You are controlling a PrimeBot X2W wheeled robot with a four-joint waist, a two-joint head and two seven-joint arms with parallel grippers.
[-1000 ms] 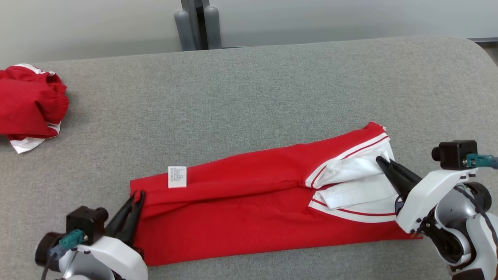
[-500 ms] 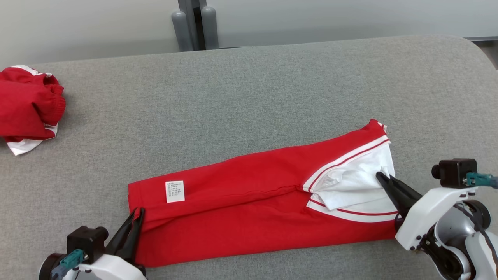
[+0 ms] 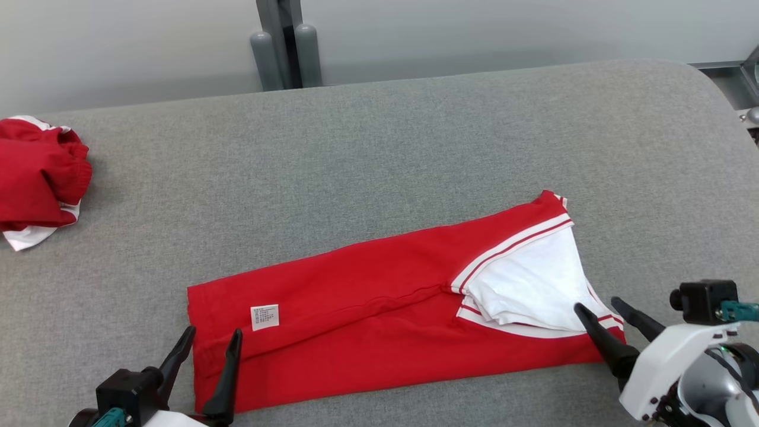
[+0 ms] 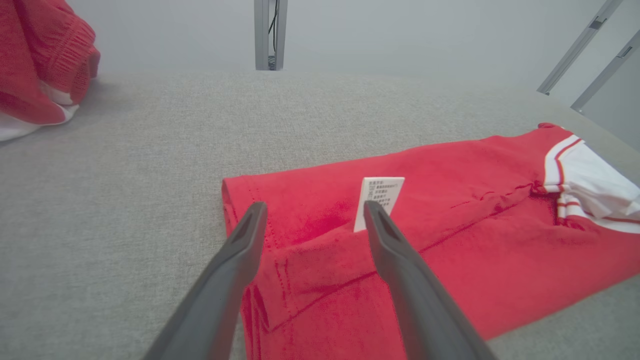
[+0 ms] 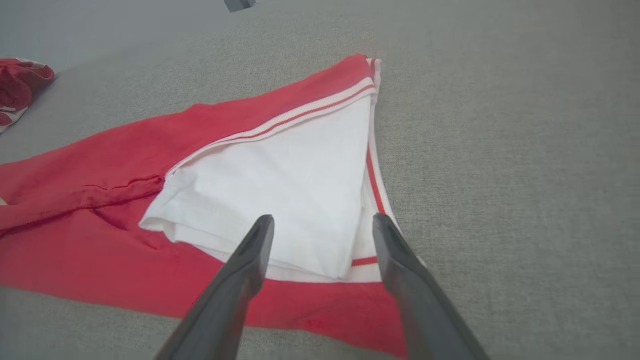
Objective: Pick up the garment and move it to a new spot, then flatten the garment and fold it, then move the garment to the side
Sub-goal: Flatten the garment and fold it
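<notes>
On the grey padded table (image 3: 379,148), the red garment (image 3: 367,320) lies near the front edge, folded lengthwise into a long band; the folding looks partway done. The left gripper (image 3: 214,330) and right gripper (image 3: 595,303) stand spread and empty at its ends, and further folds and the move aside are probably left.

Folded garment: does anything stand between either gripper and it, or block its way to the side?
Nothing visible. Left gripper and right gripper stand open at either end of the garment. The grey table is bare beside it; a crumpled red bundle lies at the far left edge.
</notes>
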